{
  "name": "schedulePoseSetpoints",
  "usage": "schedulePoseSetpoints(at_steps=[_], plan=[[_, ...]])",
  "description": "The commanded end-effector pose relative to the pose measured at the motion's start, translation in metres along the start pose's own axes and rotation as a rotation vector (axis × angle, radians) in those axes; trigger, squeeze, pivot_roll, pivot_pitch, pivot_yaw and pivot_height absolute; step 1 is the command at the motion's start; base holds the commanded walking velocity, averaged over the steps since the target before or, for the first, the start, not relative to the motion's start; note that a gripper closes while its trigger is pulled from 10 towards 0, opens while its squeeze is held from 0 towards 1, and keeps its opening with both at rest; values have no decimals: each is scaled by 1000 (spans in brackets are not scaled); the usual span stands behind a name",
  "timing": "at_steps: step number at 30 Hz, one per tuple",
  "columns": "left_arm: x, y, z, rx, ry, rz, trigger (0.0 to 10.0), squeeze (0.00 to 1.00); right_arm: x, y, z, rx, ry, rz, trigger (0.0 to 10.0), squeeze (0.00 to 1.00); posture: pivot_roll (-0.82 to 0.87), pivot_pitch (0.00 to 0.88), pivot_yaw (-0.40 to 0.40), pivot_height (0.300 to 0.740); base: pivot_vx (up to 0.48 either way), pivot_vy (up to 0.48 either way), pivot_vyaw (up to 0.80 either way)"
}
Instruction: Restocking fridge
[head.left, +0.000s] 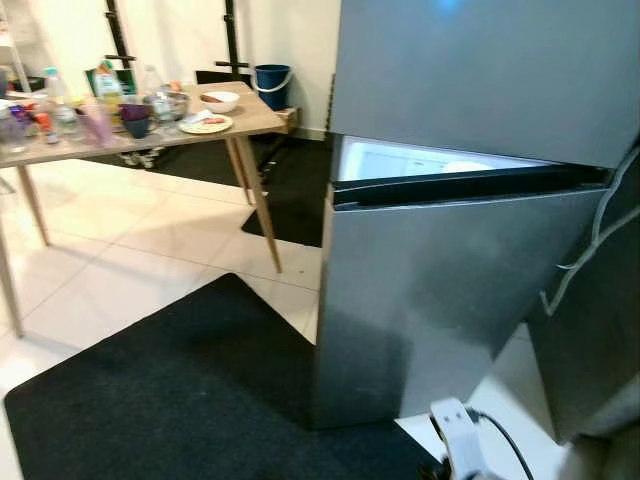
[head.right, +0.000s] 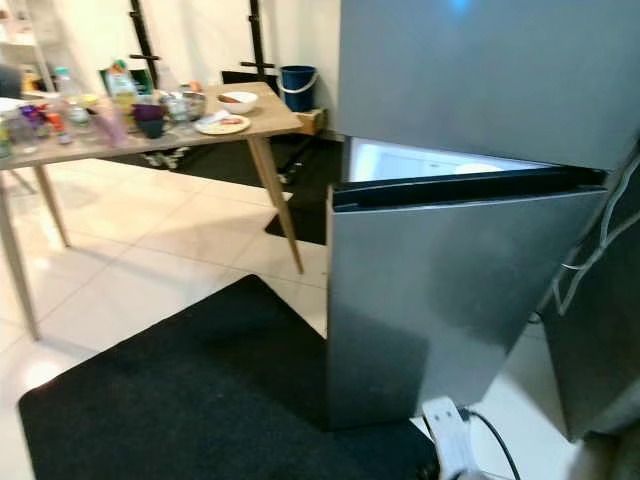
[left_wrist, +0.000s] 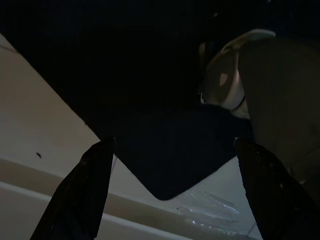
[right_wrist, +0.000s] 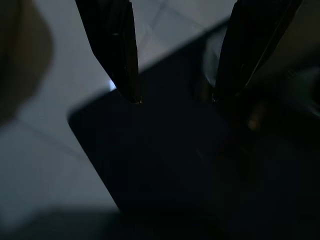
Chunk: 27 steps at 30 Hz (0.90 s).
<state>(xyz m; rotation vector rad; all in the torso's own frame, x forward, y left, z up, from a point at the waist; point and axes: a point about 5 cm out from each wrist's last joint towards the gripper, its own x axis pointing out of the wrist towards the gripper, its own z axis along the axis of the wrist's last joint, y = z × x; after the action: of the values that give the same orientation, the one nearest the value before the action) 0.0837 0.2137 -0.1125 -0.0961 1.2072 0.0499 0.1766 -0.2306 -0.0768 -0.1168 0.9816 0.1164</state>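
While you face the steel-grey fridge (head.left: 470, 90), its lower door (head.left: 440, 300) hangs ajar, a brushed flat panel with a black top edge, and a strip of lit white interior (head.left: 420, 160) shows behind it. A black, short-pile mat (head.left: 170, 400) with a squared corner lies on glossy pale tiles (head.left: 130, 240) at the door's foot, open floor to your left. Well apart at the far left stands the wooden counter (head.left: 250, 118) on slim angled legs, crowded with bottles, cups, a white bowl (head.left: 219, 100) and a plate (head.left: 205, 124). A blue bucket (head.left: 271, 85) sits by the wall. Your left tool (left_wrist: 172, 145) hangs over the mat's edge, fingers spread and empty; your right tool (right_wrist: 175, 100) likewise, fingers parted above mat and tile.
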Motion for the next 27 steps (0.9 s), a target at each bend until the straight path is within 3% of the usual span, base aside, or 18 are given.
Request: schedulePoseSetpoints(at_steps=[1, 4, 8, 27], plan=[[1, -8, -6, 18, 25, -15, 10000, 0, -5, -3, -24, 21, 80, -51, 10000, 0, -53, 0, -27, 740, 0, 0, 0], [2, -11, -5, 24, 25, -28, 10000, 0, -12, -2, -51, 33, 160, -73, 10000, 0, -53, 0, -27, 740, 0, 0, 0], [2, -12, -5, 34, 28, -32, 10000, 0, -16, 0, -64, 24, 196, -75, 10000, 0, -56, 0, -25, 740, 203, 0, 0], [3, -16, -5, 55, 38, -43, 10000, 0, -12, -6, -49, -13, 162, -105, 10000, 0, -62, 0, -25, 740, 326, 0, 0]])
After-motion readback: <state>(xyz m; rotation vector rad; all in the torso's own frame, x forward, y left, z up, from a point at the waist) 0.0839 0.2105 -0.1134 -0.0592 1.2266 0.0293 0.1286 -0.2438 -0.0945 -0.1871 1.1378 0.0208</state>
